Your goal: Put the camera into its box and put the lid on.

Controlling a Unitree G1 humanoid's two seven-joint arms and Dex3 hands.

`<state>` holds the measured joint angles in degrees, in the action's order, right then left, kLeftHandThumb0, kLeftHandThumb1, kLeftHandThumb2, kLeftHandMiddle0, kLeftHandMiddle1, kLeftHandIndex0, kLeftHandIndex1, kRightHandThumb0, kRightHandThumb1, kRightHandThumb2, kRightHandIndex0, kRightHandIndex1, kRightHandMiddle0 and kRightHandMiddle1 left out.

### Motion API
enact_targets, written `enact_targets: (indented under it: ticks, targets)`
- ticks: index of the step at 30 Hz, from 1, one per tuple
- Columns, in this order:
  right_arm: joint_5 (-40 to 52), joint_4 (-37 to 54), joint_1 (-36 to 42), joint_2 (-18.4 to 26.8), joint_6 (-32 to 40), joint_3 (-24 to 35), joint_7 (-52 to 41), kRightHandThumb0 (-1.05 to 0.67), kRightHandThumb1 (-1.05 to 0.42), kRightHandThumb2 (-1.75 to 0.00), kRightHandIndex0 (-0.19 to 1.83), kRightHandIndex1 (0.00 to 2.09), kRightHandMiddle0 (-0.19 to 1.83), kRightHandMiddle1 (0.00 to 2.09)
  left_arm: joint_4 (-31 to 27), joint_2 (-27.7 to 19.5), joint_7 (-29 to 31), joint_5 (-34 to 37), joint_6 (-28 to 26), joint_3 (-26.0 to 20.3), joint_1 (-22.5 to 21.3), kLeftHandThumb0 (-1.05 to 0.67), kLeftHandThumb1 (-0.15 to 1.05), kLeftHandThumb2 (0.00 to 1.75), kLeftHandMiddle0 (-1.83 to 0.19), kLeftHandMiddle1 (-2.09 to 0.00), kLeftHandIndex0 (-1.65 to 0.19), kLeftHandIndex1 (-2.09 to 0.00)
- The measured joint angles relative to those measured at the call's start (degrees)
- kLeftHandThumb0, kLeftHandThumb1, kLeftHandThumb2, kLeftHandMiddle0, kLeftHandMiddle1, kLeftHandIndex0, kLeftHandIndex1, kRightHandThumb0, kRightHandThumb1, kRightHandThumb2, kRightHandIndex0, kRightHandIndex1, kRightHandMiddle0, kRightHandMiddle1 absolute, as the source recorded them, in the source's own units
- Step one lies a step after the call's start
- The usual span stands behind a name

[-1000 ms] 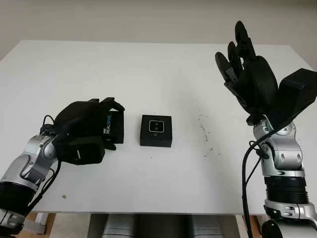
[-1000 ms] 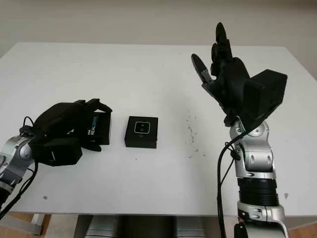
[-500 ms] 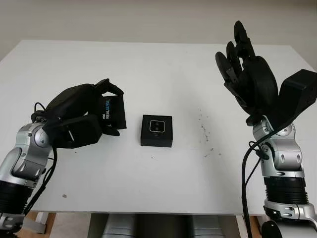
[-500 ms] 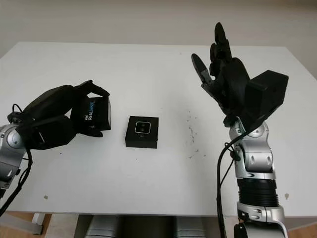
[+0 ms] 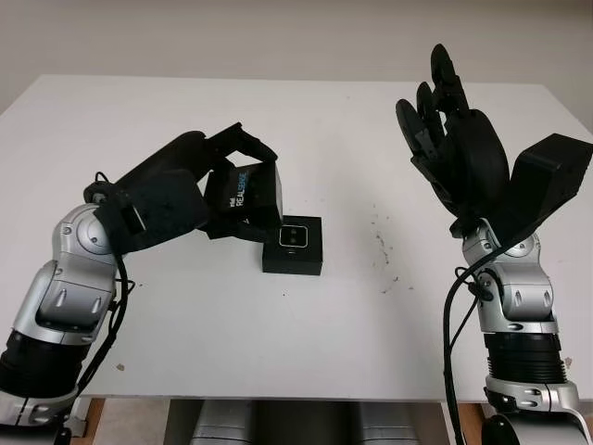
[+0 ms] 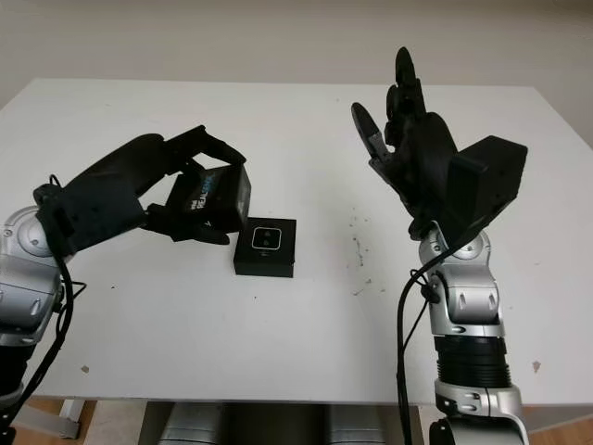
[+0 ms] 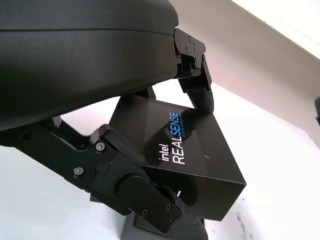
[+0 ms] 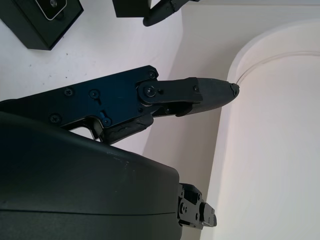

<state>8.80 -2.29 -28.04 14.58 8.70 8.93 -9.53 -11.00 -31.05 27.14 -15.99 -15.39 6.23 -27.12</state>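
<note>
The black box base (image 5: pixel 293 245) sits on the white table (image 5: pixel 296 139) near the middle, with the small camera (image 5: pixel 294 236) lying inside it, face up. My left hand (image 5: pixel 243 190) is shut on the black lid (image 5: pixel 250 192) marked "REALSENSE" (image 7: pixel 175 147). The lid hangs tilted in the air just left of the box and slightly above it, its near corner close to the box's left edge. My right hand (image 5: pixel 445 120) is open, raised high over the right side of the table, well away from the box.
Small dark specks (image 5: pixel 382 243) mark the table right of the box. A tiny scrap (image 5: pixel 118 367) lies near the front left edge. The box base and camera also appear at the corner of the right wrist view (image 8: pixel 42 17).
My left hand has lifted the lid off the table and carried it to the right and upward, from well left of the box to just beside it. The right hand has barely shifted.
</note>
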Motion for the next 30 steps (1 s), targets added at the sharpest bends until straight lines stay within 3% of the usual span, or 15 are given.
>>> enact_targets:
  ticks: [7,15,23,30]
  targets:
    - [-0.17,0.0,0.07,-1.28,-1.08,0.1,2.72,-0.72,-1.05,-0.3,-0.19,0.03,-0.15,0.06,0.56,1.56,-3.44,-4.93,3.68,3.99,2.24,-0.11,1.0,0.06,-0.41,-1.48,-0.25,-1.36]
    - [-0.09,0.0,0.07,-2.24,-3.02,0.12,3.37,-0.74,-1.05,-0.3,-0.19,0.0,-0.16,0.06,6.09,2.08,-7.88,-11.63,10.14,7.4,3.3,-0.07,0.99,0.05,-0.3,-1.46,-0.22,-1.37]
    - [-0.51,-0.21,0.06,-2.25,-3.02,0.02,3.23,-0.75,-1.05,-0.29,-0.19,0.0,-0.16,0.06,11.91,2.14,-13.9,-16.46,19.06,8.75,3.29,-0.06,0.99,0.06,-0.24,-1.48,-0.2,-1.4]
    - [-0.43,-0.33,0.06,-2.26,-3.02,0.03,3.1,-0.73,-1.05,-0.3,-0.19,0.0,-0.16,0.06,15.14,3.03,-16.12,-17.54,21.98,8.76,3.21,-0.08,1.01,0.06,-0.22,-1.52,-0.16,-1.43]
